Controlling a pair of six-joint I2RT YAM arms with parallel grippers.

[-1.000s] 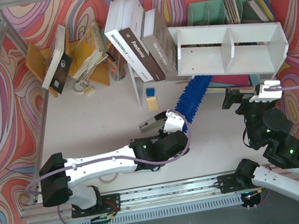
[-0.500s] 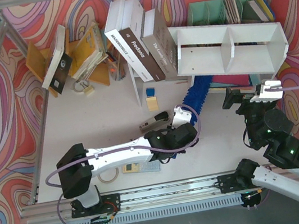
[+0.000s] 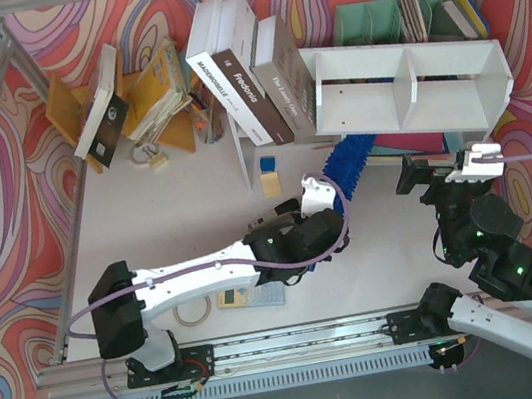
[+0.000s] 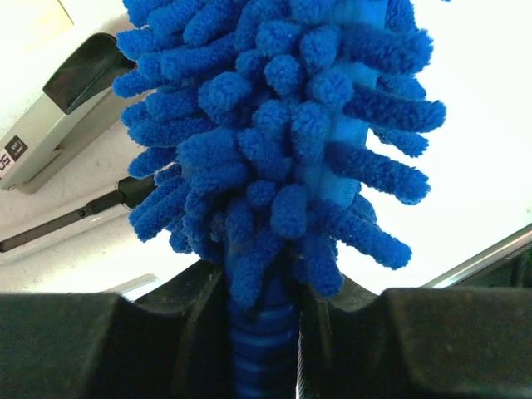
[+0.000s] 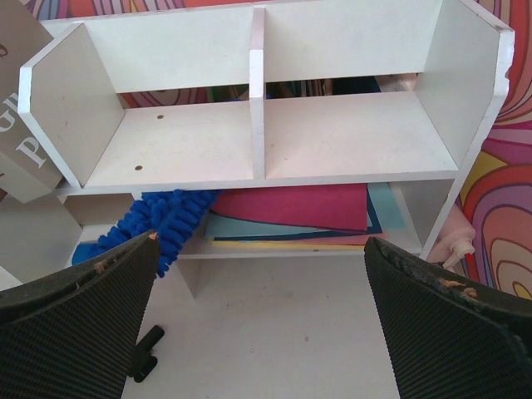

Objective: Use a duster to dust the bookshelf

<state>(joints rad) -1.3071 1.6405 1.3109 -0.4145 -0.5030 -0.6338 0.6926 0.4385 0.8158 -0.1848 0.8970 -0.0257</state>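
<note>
Found the left pincer (image 3: 326, 192) clamped tight on the slim handle of the duster (image 3: 349, 158), the ribbed blue grip wedged between both fingers in the left wrist view and the chenille head fanning out directly ahead. Traced the head away from the arm toward the bookshelf (image 3: 361, 93), its far end tucked under the left cubby and into the lower tier. Confirmed the same from the right wrist view, with blue fluff showing beneath the left cubby's floor, just beside the coloured sheets (image 5: 291, 208) stacked in that tier. Could not tell whether the fluff presses on the lower board or merely lies over its edge. Found the right pincer (image 3: 444, 169) spread wide, holding nothing, poised in front of the bookshelf's right half and apart from it. Noted a grey stapler (image 4: 58, 125) on the worktop (image 3: 177, 213) just beside the duster's head, and a row of leaning books (image 3: 246, 71) hard by the bookshelf's left wall. Judged the step in hand to be the dusting of the lower tier at its left end, both upper cubbies not yet under the duster. Judged the next move to call for a sideways sweep along the lower board, then a lift and a change of angle to bring the head into the cubbies. Advise care around the central divider and the leaning books, by the look of them easily knocked over.
</note>
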